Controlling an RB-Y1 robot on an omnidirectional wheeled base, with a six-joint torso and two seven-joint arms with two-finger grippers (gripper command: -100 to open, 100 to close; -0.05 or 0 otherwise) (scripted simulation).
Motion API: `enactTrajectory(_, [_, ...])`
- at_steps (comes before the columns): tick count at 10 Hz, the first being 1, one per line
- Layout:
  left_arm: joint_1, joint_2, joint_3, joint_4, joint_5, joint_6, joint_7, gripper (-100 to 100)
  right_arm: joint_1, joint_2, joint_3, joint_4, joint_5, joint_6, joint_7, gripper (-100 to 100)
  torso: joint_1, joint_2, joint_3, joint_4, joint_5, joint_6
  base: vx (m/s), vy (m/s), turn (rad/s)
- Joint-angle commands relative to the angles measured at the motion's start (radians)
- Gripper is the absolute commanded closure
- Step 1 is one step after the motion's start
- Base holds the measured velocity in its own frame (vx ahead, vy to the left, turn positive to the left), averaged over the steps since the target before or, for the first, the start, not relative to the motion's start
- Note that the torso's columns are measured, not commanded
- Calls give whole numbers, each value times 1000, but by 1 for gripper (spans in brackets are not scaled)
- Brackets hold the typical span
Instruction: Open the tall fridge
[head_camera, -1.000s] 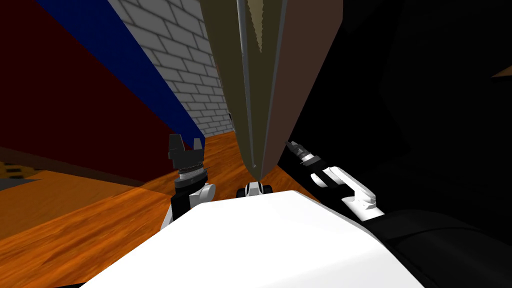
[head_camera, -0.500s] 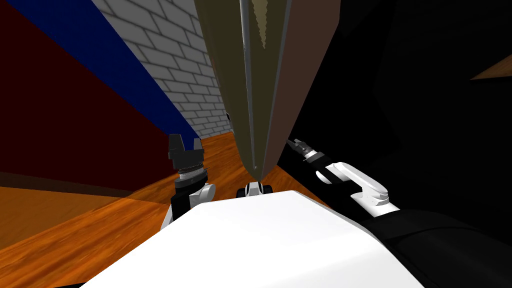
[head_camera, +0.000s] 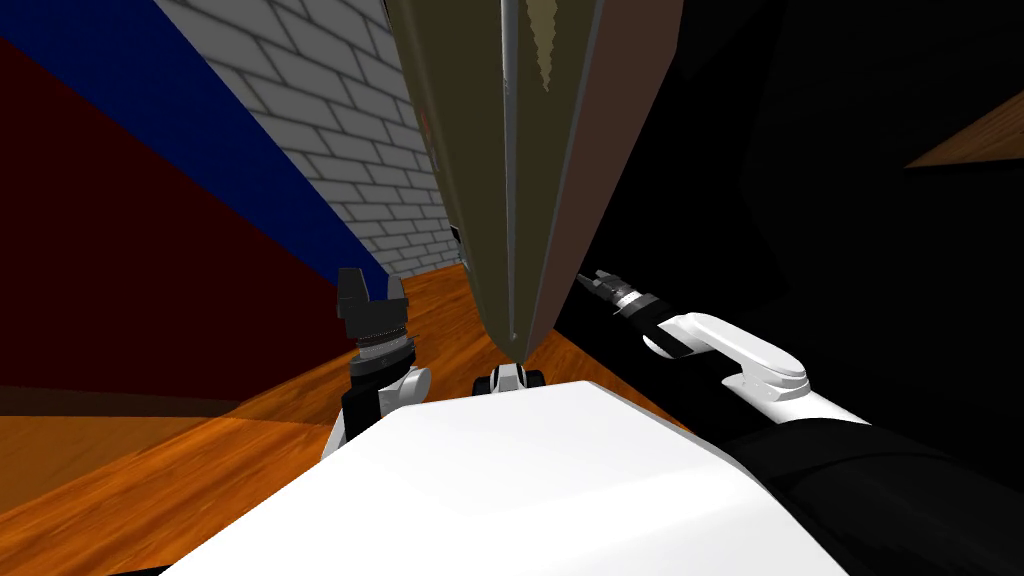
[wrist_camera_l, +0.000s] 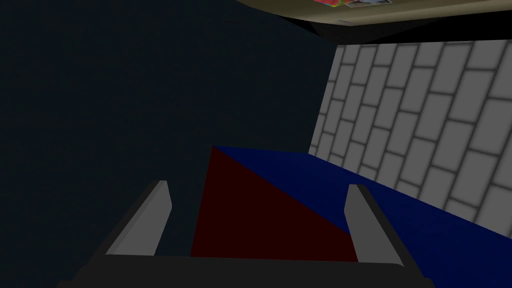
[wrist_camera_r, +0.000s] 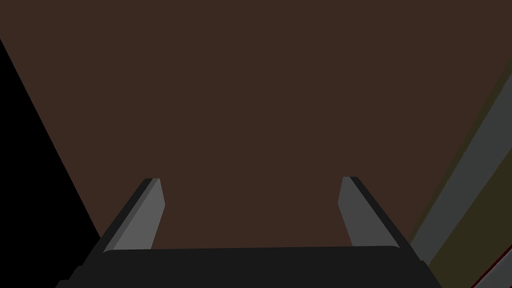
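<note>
The tall fridge (head_camera: 470, 180) rises straight ahead of me, with an olive front and a brown side (head_camera: 615, 150). A thin grey handle strip (head_camera: 510, 200) runs down its front. My right gripper (head_camera: 588, 281) reaches toward the foot of the brown side from the right. In the right wrist view this gripper (wrist_camera_r: 250, 200) stands open with nothing between its fingers, facing the brown side (wrist_camera_r: 260, 100); the grey strip (wrist_camera_r: 465, 170) and the olive front (wrist_camera_r: 480, 220) run past one finger. My left gripper (head_camera: 372, 288) points upward left of the fridge, and in its wrist view it (wrist_camera_l: 257, 205) is open and empty.
A grey brick wall (head_camera: 330, 130) stands behind the fridge on the left, joined by a blue and dark red wall (head_camera: 150, 230). Orange wooden floor (head_camera: 200, 450) spreads below. A black area (head_camera: 850, 200) lies right of the fridge, behind my right arm.
The whole head view has turned slightly, so the walls slid left. My right arm has stretched out farther, its gripper a little higher along the fridge's brown side. The left arm kept still.
</note>
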Motion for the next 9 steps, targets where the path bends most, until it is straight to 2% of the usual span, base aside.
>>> enactTrajectory(1, [0,0,0,0,0,0,0,0,1,-76,-23,1,29,43,-11,-100,2,0,0,0,0,1,15,62,-110])
enactTrajectory(2, [0,0,0,0,0,0,0,0,4,-110,-48,1,54,82,-23,-100,4,0,0,0,1,0,35,96,-147])
enactTrajectory(3, [0,0,0,0,0,0,0,0,4,-141,-48,1,54,82,-23,-100,6,-2,-1,0,2,1,29,93,-70])
enactTrajectory(4, [0,0,0,0,0,0,0,0,7,-171,-74,1,76,119,-35,-100,5,-1,-1,0,2,0,2,89,-122])
enactTrajectory(5, [0,0,0,0,0,0,0,0,7,-205,-74,1,76,119,-35,-100,4,0,0,0,1,1,13,70,-88])
enactTrajectory(6, [0,0,0,0,0,0,0,0,9,-237,-99,2,96,155,-48,-100,2,0,0,0,1,0,29,82,-117])
enactTrajectory(7, [0,0,0,0,0,0,0,0,9,-268,-99,2,96,155,-48,-100,3,-1,-1,0,1,0,21,69,-72])
enactTrajectory(8, [0,0,0,0,0,0,0,0,10,-301,-124,2,113,189,-62,-100,3,-1,-1,0,1,0,4,74,-107])
enactTrajectory(9, [0,0,0,0,0,0,0,0,10,-332,-124,2,113,189,-62,-100,4,0,0,0,1,1,3,70,-72])
